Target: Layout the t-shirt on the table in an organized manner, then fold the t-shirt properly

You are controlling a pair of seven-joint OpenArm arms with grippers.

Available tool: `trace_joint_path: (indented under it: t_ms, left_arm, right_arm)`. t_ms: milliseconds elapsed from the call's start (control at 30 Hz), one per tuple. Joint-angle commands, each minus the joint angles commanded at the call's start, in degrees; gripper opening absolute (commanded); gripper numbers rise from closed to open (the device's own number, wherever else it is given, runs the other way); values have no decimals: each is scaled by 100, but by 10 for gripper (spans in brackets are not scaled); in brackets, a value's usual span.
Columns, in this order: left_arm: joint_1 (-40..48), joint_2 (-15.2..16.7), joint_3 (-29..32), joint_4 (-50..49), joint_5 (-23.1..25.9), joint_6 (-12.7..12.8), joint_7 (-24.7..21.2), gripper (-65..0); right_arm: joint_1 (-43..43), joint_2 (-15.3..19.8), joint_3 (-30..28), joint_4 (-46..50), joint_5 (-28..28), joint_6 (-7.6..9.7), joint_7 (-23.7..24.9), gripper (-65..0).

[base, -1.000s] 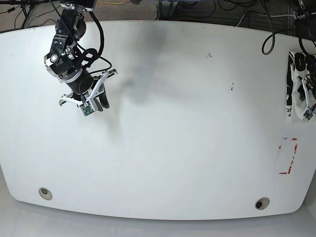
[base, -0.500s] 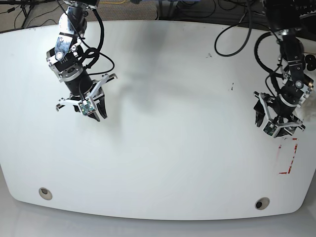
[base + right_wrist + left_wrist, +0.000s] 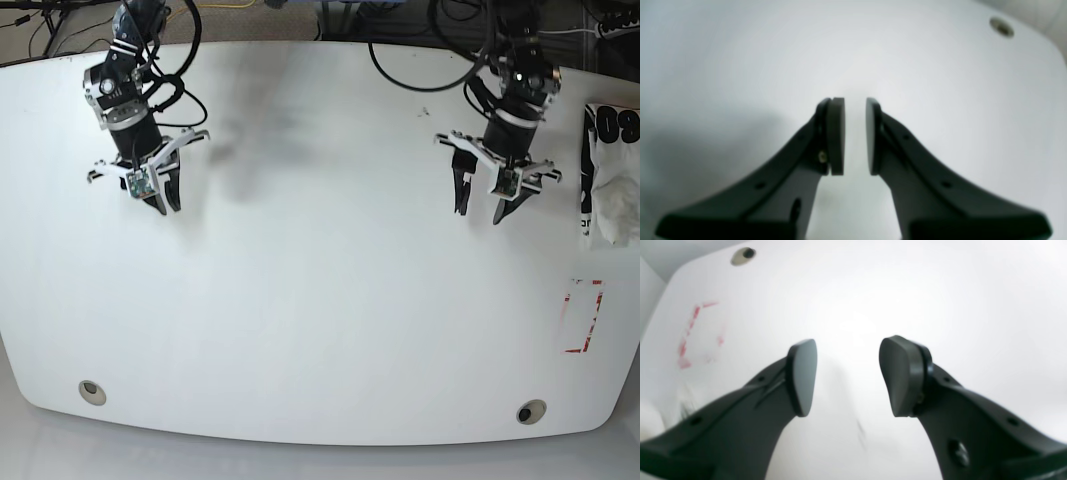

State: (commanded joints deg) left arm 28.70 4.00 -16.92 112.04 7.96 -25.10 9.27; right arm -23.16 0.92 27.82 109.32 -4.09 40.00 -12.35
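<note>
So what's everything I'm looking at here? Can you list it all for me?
table: one, white, fills most of the overhead view
t-shirt: one, white with black lettering, folded up at the table's right edge in the overhead view
red tape mark: one, red, on the table below the t-shirt
round holes: two, grey, near the front edge, one at each end
cables: several, black, behind the table's far edge
left gripper: one, black, fingers apart, above the table near the t-shirt, empty
right gripper: one, black, fingers slightly apart, at the far end from the t-shirt, empty
</note>
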Motion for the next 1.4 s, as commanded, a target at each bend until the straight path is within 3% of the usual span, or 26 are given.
trace_joint_path:
  t_ms: [167, 300, 567, 900, 1167, 1400]
  left_arm:
    - [774, 44, -26, 97, 0, 0, 9, -350]
    - [1565, 26, -26, 273, 0, 0, 9, -350]
    - [3077, -62, -185, 281, 9, 0, 18, -350]
    - [4290, -79, -255, 105, 18, 0, 26, -350]
    - [3719, -105, -237, -1143, 44, 0, 26, -350]
    - [2576, -598, -62, -2989, 44, 0, 26, -350]
  right_arm:
    - [-862, -123, 123, 237, 668, 0, -9, -547]
    - [-1547, -123, 123, 457, 897, 0, -9, -547]
    - [-2716, -167, 114, 492, 941, 0, -9, -547]
    - [-4009, -334, -105, 290, 941, 0, -9, -547]
    - [-4202, -167, -589, -615, 659, 0, -9, -547]
    - [-3569, -176, -686, -1705, 149, 0, 0, -547]
